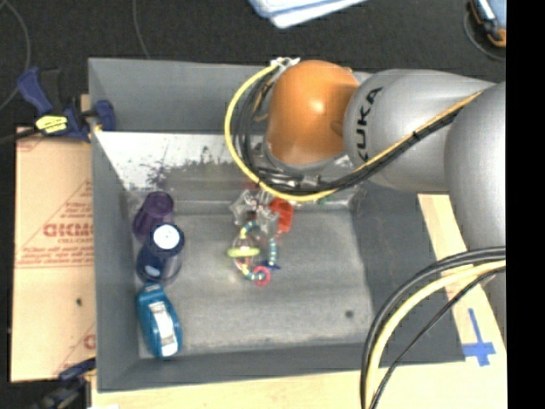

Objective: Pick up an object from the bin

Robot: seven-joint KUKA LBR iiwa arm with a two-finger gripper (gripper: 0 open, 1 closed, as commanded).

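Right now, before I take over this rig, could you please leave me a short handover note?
Gripper: down at the middle of the bin, above a colourful beaded tangle, beside a red piece; whether it grips cannot be told.
Along the view's left wall: purple cylinder, dark blue bottle with white cap, teal case.
Done: nothing seen lifted. Left: grasp one thing and raise it.

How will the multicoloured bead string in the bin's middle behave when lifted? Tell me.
The bead string lies in loose loops, so it is probably floppy and would dangle from wherever it is held. Its small beads suggest little weight. Pushed, it would likely bunch up rather than roll.
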